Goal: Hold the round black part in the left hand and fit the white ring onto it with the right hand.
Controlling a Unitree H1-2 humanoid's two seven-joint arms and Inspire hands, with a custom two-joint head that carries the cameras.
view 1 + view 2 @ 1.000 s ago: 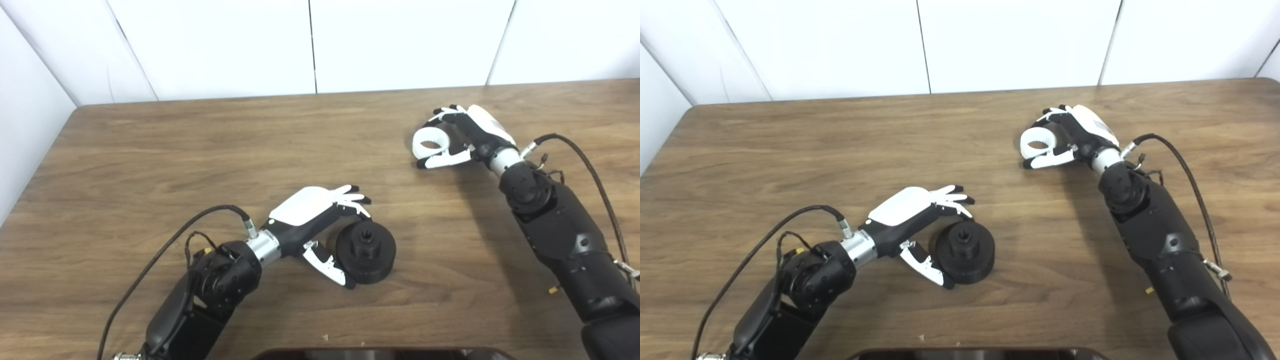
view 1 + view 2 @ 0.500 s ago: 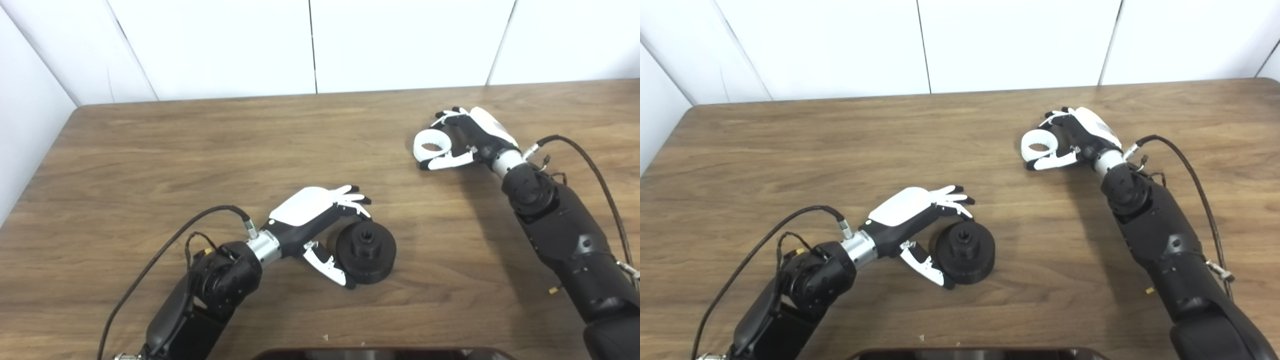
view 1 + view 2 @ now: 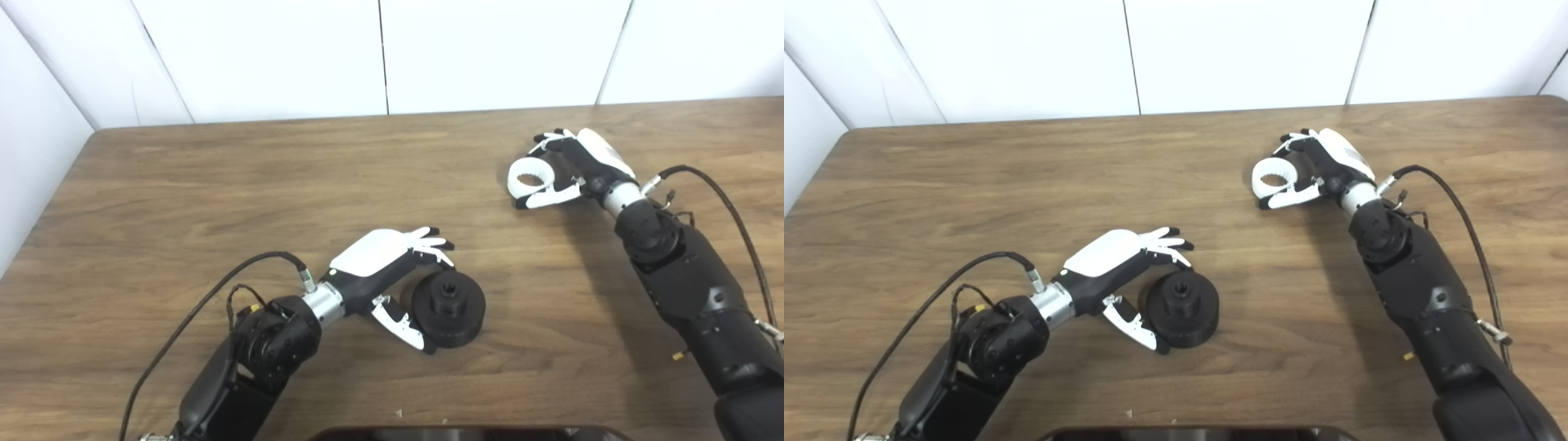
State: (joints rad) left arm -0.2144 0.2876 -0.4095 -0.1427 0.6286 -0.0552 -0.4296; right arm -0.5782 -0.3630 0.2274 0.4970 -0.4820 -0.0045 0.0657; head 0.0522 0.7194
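Note:
The round black part sits on the wooden table, a raised hub with a hole on top. My left hand is cupped around its left side and is part shut: the index finger bends to the far edge, the other fingers reach beyond it, and the thumb lies against the near-left rim. Far off at the back right, my right hand is part open around the white ring. The ring lies flat between the thumb below and the fingers above, close to the table.
White wall panels close off the table's back and left sides. A dark glossy object pokes in at the bottom edge. Cables trail from both wrists. Bare wood lies between the two hands.
My right hand has drifted slightly right and nearer with the white ring in its fingers. The left hand and the black part have not moved.

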